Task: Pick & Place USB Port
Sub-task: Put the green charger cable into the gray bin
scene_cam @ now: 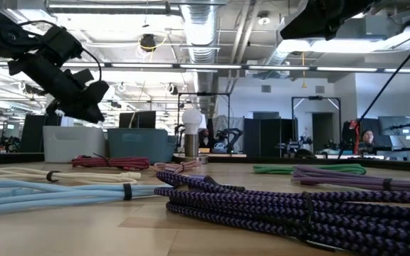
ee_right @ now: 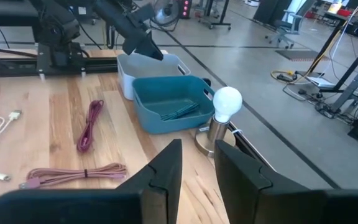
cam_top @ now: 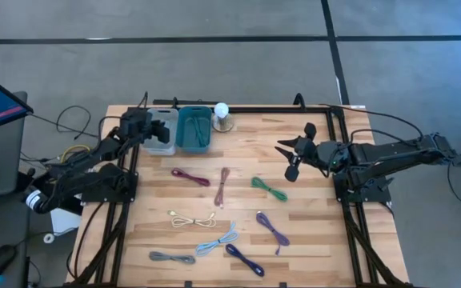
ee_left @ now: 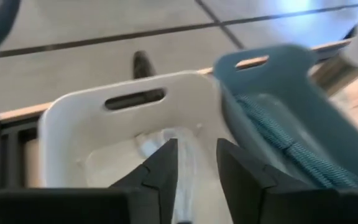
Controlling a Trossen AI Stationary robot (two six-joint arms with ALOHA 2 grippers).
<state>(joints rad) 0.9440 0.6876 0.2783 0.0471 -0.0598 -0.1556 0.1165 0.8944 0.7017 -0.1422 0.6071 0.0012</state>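
Left end effector [ee_left: 194,165] hovering over white plastic bin [ee_left: 73,124], fingers slightly spread, pinching nothing. Your risk: clipping adjacent teal plastic bin [ee_left: 291,99] when withdrawing.

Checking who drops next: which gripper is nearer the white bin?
Left. The left gripper hovers directly over the white bin; the right gripper hangs far across the table, beyond the teal bin.

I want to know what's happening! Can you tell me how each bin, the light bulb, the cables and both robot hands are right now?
White bin: holds a pale cable.
Blue bin: holds a teal cable.
Light bulb: upright, unlit.
Loose cables: bundled, lying on table.
Left gripper: over the white bin, open, empty.
Right gripper: raised, open, empty.
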